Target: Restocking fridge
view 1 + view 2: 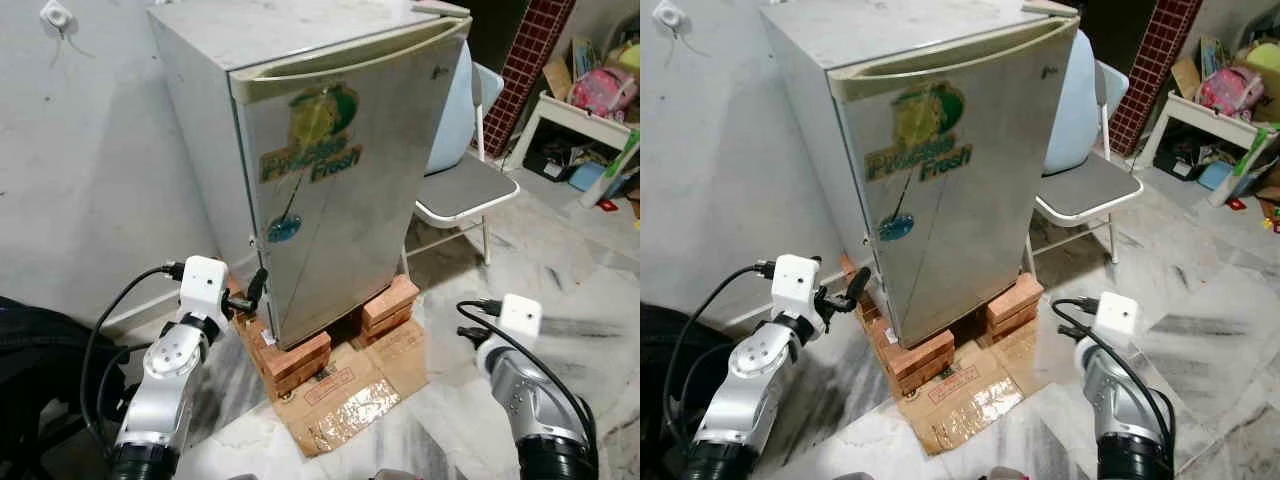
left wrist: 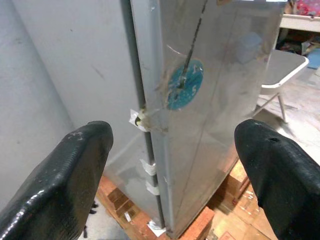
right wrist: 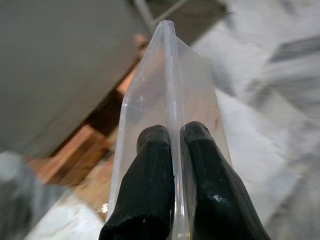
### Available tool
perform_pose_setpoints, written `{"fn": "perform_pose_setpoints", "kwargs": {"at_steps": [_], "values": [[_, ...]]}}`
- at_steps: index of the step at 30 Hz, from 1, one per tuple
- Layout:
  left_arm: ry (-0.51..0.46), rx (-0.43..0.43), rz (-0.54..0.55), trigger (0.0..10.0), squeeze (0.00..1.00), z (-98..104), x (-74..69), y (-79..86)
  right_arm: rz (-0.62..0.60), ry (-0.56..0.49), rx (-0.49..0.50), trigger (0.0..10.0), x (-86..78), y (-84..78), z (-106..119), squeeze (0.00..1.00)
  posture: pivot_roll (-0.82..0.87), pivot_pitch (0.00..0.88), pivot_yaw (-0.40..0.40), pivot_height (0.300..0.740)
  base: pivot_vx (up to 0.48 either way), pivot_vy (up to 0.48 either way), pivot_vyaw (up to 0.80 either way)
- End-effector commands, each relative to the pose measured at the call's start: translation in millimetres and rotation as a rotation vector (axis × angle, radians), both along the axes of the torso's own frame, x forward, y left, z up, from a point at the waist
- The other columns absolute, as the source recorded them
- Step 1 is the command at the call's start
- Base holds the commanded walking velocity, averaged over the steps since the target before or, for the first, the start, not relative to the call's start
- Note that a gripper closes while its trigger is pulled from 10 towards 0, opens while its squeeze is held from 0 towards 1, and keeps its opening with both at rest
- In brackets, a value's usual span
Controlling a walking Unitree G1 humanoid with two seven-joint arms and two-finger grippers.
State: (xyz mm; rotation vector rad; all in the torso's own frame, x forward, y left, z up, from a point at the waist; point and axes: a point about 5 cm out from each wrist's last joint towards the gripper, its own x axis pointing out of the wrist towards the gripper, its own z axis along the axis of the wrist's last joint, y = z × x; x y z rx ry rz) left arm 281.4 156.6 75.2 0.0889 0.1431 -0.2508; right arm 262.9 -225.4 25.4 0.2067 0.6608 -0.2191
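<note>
A small silver fridge [image 1: 340, 180] stands with its door closed, raised on red bricks [image 1: 297, 361]. My left gripper [image 1: 248, 292] is open, low beside the door's lower left edge. In the left wrist view its fingers [image 2: 65, 175] frame that door edge and a round blue sticker [image 2: 184, 84], touching nothing. My right gripper [image 3: 172, 136] is shut on the thin edge of a clear plastic container [image 3: 172, 85], held low to the right of the fridge, above the floor.
Flattened cardboard [image 1: 350, 395] lies under the bricks. A grey folding chair [image 1: 465, 190] stands right of the fridge. A white shelf with toys [image 1: 580, 110] is at the far right. A wall [image 1: 80, 150] runs on the left, with a black bag [image 1: 30, 370] below it.
</note>
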Motion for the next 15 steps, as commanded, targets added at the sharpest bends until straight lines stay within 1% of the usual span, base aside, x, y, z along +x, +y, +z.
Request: {"fn": "perform_pose_setpoints", "kwargs": {"at_steps": [1, 3, 4, 5, 6, 8, 9, 10, 11, 12, 13, 15], "values": [[0.005, 0.006, 0.035, 10.0, 0.0, -3, 2.1, 6.9, 0.054, -0.024, 0.021, 10.0, 4.5, 7.6, -3, 0.0, -0.05, 0.0, 0.006, 0.74, 0.0, 0.0, 0.0], [0.001, -0.008, 0.05, 10.0, 0.0, -3, 4.3, 9.0, 0.085, 0.001, -0.002, 10.0, 6.8, 8.7, -10, 0.0, -0.05, 0.0, 0.006, 0.74, 0.0, 0.0, 0.0], [-0.002, -0.008, 0.059, 10.0, 0.0, -3, 5.0, 10.0, 0.099, 0.01, -0.044, 10.0, 7.0, 7.0, -13, 0.0, -0.04, 0.0, 0.003, 0.74, 0.0, 0.0, 0.0], [-0.006, -0.002, 0.071, 10.0, 0.0, -4, 5.5, 11.3, 0.093, 0.015, -0.087, 10.0, 6.6, 2.8, -17, 0.0, -0.04, 0.0, -0.001, 0.74, 0.0, 0.0, 0.0], [-0.007, 0.0, 0.079, 10.0, 0.0, -5, 4.8, 12.6, 0.063, 0.032, -0.104, 10.0, 3.2, -1.6, -20, 0.0, -0.03, 0.0, -0.003, 0.74, 0.0, 0.0, 0.0], [-0.005, -0.005, 0.084, 10.0, 0.0, -6, 3.8, 13.6, 0.053, 0.045, -0.116, 10.0, 0.4, -3.3, -22, 0.0, -0.03, 0.0, -0.003, 0.74, 0.0, 0.0, 0.0], [-0.006, -0.002, 0.09, 10.0, 0.0, -7, 1.6, 15.8, 0.022, 0.067, -0.163, 10.0, -6.0, -8.0, -24, 0.0, -0.03, 0.0, -0.005, 0.74, 0.0, 0.0, 0.0], [-0.006, -0.002, 0.09, 10.0, 0.0, -7, 1.6, 15.8, 0.022, 0.067, -0.163, 10.0, -6.0, -8.0, -24, 0.0, -0.03, 0.0, -0.005, 0.74, 0.0, 0.0, 0.0], [-0.004, 0.004, 0.096, 10.0, 0.0, -9, -1.6, 17.4, -0.019, 0.099, -0.151, 10.0, -13.6, -10.3, -27, 0.0, -0.03, 0.0, -0.005, 0.74, 0.0, 0.0, 0.0], [-0.001, 0.004, 0.103, 10.0, 0.0, -10, -2.9, 18.2, -0.045, 0.1, -0.128, 10.0, -16.9, -11.0, -28, 0.0, -0.03, 0.0, -0.006, 0.74, 0.0, 0.0, 0.0], [-0.001, 0.004, 0.103, 10.0, 0.0, -10, -2.9, 18.2, -0.045, 0.1, -0.128, 10.0, -16.9, -11.0, -28, 0.0, -0.03, 0.0, -0.006, 0.74, 0.0, 0.0, 0.0], [0.009, 0.004, 0.12, 10.0, 0.0, -15, -8.0, 20.8, -0.112, 0.091, -0.123, 10.0, -28.8, -14.8, -28, 0.0, -0.04, 0.0, -0.004, 0.74, 0.0, 0.0, 0.0]]}}
